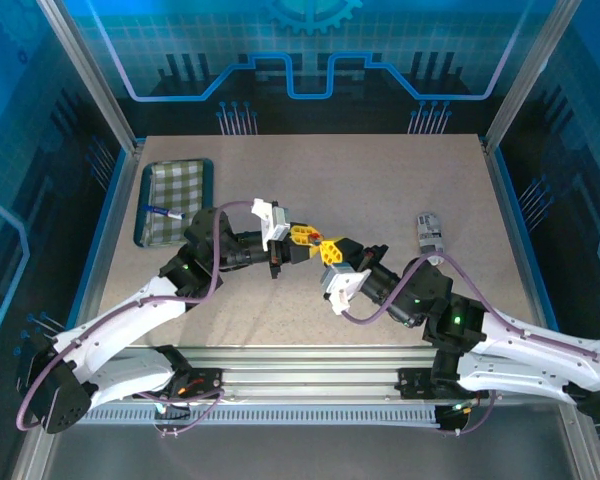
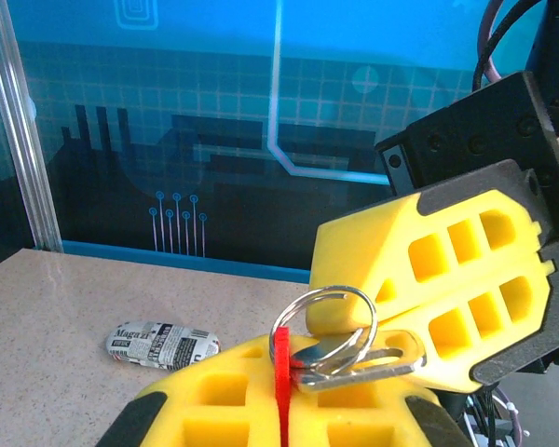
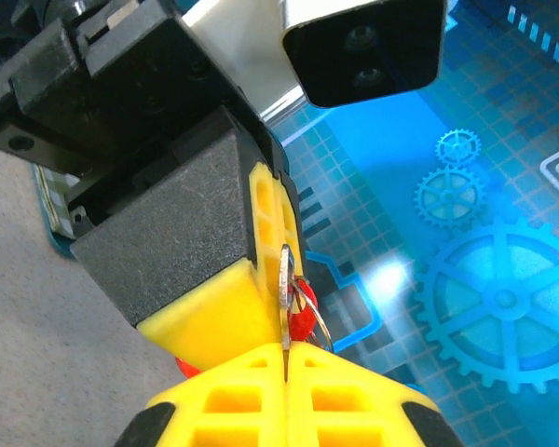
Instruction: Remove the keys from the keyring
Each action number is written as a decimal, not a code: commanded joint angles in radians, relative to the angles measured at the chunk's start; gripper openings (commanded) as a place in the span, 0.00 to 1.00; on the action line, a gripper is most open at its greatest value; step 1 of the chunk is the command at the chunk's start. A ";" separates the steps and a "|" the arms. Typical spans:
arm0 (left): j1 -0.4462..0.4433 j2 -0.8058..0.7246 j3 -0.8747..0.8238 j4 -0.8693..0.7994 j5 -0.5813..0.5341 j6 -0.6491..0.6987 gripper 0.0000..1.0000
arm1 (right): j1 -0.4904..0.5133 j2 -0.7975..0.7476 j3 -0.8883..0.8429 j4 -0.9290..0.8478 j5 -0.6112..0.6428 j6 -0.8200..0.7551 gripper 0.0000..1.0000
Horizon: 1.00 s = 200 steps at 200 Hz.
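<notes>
Left wrist view: the left gripper [image 2: 279,358] was clamped shut on the red keyring [image 2: 280,400], and the right gripper [image 2: 373,303] was closed on the grey key [image 2: 377,365], the two joined by a wire loop [image 2: 328,291]. Beyond, a newsprint pouch [image 2: 161,342] lettered "Magazi" lay on the speckled beige table [image 2: 47,317], with a blue circuit-patterned wall [image 2: 214,93] behind.

So the table [image 1: 380,180] is a plain beige speckled top. Off at the far left there's a little tray [image 1: 185,185] with a green checked liner, and a blue-and-white pen [image 1: 163,211] lying on it. Over on the right a small capsule-shaped thing [image 1: 427,229] wrapped in newspaper print [image 2: 162,342] is lying flat on its side on the table. The blue backdrop panels [image 1: 315,40] have circuit lines and gears [image 3: 503,298] printed on them. Shiny metal frame posts [image 2: 14,121] stand at the corners.
</notes>
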 commanded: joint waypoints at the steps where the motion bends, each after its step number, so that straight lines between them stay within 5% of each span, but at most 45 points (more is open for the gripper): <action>1: -0.043 -0.030 0.041 0.071 0.071 0.026 0.00 | -0.051 0.022 -0.018 -0.081 -0.103 0.153 0.00; 200: -0.058 -0.013 0.057 0.085 0.163 -0.028 0.00 | -0.289 0.002 -0.005 -0.108 -0.311 0.469 0.00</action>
